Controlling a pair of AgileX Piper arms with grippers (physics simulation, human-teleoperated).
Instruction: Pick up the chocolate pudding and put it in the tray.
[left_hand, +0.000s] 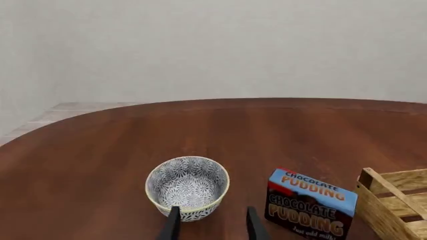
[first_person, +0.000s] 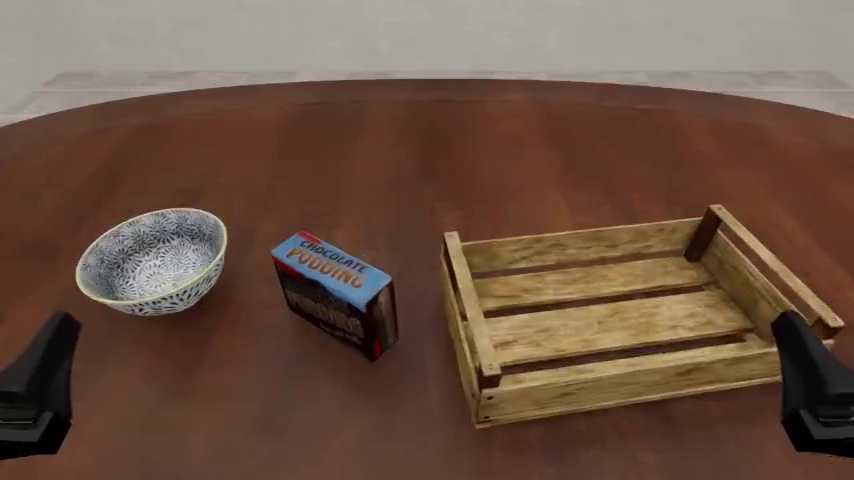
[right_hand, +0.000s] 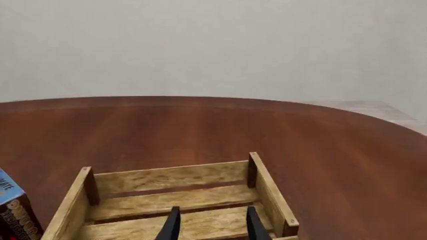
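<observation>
The chocolate pudding (first_person: 334, 296) is a small carton with a blue lettered top and a dark brown front. It stands upright on the table between the bowl and the tray (first_person: 467, 300), an open crate of light wooden slats that holds nothing. In the left wrist view the pudding (left_hand: 310, 204) sits ahead and to one side of my left gripper (left_hand: 212, 226), which is open with nothing between its fingers. My right gripper (right_hand: 212, 226) is open too, near the tray's (right_hand: 170, 177) closer side. Both grippers (first_person: 47, 365) (first_person: 801, 360) hang low at the front corners.
A round blue-white patterned bowl (first_person: 151, 260) stands left of the pudding, just ahead of my left gripper, as the bowl (left_hand: 188, 186) shows in the left wrist view. The round brown table (first_person: 427, 150) stretches far behind the objects to a pale wall.
</observation>
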